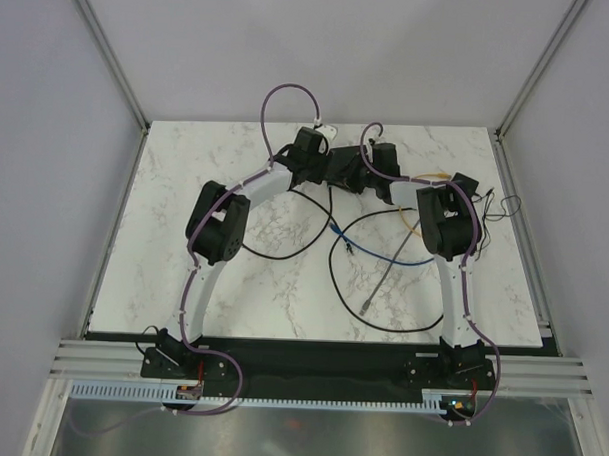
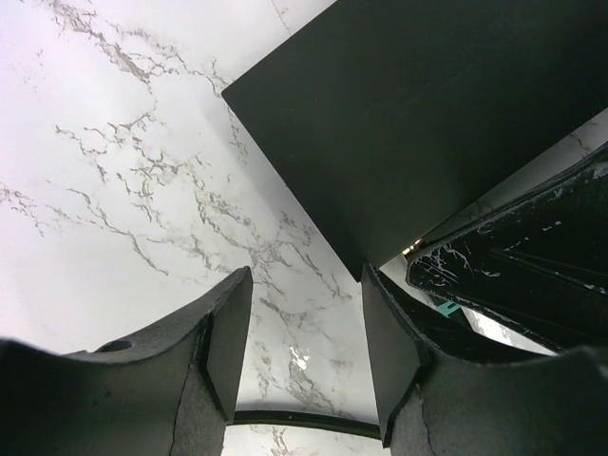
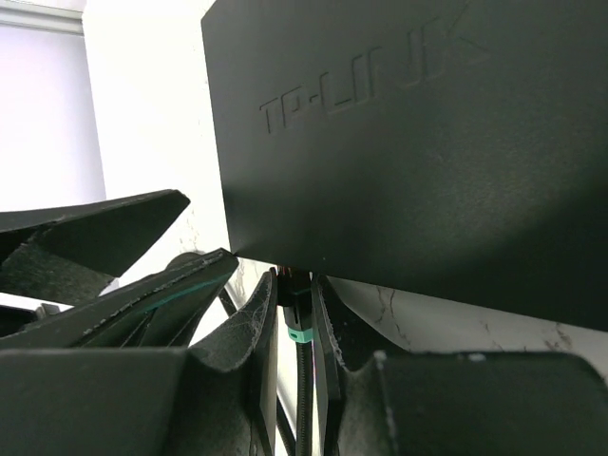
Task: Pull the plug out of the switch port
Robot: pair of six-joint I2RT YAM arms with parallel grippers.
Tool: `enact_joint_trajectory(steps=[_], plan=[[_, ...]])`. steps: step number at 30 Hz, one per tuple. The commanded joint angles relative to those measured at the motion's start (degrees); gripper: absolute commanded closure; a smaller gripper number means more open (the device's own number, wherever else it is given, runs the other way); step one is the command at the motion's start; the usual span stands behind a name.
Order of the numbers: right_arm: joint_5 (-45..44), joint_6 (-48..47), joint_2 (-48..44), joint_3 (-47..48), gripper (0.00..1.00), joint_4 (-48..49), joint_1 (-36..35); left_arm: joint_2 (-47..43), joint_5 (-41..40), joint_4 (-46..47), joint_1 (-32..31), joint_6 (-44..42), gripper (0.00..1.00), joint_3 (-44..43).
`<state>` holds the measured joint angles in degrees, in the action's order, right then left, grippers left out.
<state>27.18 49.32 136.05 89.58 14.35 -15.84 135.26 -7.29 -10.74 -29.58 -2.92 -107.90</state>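
Two arms are hanging over the far middle of the table (image 1: 272, 297), where the switch (image 1: 338, 171) is lying flat on the marble; the plug (image 3: 297, 318), marked by a teal collar, is sitting in a port on the switch's edge, not yet drawn out; the right jaws are pinching that plug from both sides, closed nearly to its width, with its cable (image 3: 302, 399) running down between them; the left jaws are standing apart with only bare table between them, holding nothing, their gap lying just off a corner of the switch. By the look of it the pull itself is in hand, with the box unbraced; the next move is likely calling for the left jaws to steady the switch while the right jaws draw the plug straight back along the port; whether a latch tab is being pressed cannot be told.
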Motion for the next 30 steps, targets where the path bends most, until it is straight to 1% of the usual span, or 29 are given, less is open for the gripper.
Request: enact_joint_trajectory(steps=[1,4,6,12,16,19,20,22,24,25,28,30], plan=[[1.1,2.3,3.6,-2.2,1.00,-4.0,0.7,0.3,-0.4,-1.4,-0.1,-1.9,0.43,-1.5],[1.1,2.2,3.7,-2.2,1.00,-3.9,0.9,-1.7,-0.1,-0.7,-0.1,-0.9,0.41,0.8],[1.5,2.0,3.5,-2.3,1.00,-3.9,1.1,-2.3,-0.3,0.3,-0.1,-1.2,0.39,2.4],[2.1,2.5,3.4,-2.6,1.00,-3.6,1.6,-0.6,-0.9,-1.1,-0.6,-1.9,0.37,0.4],[2.5,3.5,4.0,-2.5,1.00,-3.4,1.6,2.2,-2.2,-2.7,-0.7,-0.3,0.36,-3.7],[2.9,4.6,4.4,-2.2,1.00,-4.1,1.5,7.2,-1.8,-8.1,-1.2,0.8,0.36,-14.4],[3.2,5.0,4.4,-2.0,1.00,-4.4,1.3,8.3,-1.8,-11.3,-1.5,0.9,0.37,-16.5],[4.1,5.0,4.2,-0.7,1.00,-5.7,0.7,10.9,-3.8,-13.2,-2.1,1.4,0.36,-20.8],[3.8,3.8,3.4,-0.5,1.00,-8.0,0.2,11.8,-4.5,-15.3,-2.1,2.4,0.35,-22.4],[2.8,3.0,3.0,-0.4,1.00,-9.1,-0.6,12.2,-4.2,-15.9,-1.8,4.5,0.34,-23.4],[-0.4,-1.0,1.9,-0.7,1.00,-13.9,-1.9,13.6,-2.8,-17.9,-1.7,6.2,0.33,-26.1],[-1.7,-1.9,0.8,-2.6,1.00,-14.0,-2.3,14.4,-3.2,-19.5,-1.8,6.7,0.33,-27.6]])
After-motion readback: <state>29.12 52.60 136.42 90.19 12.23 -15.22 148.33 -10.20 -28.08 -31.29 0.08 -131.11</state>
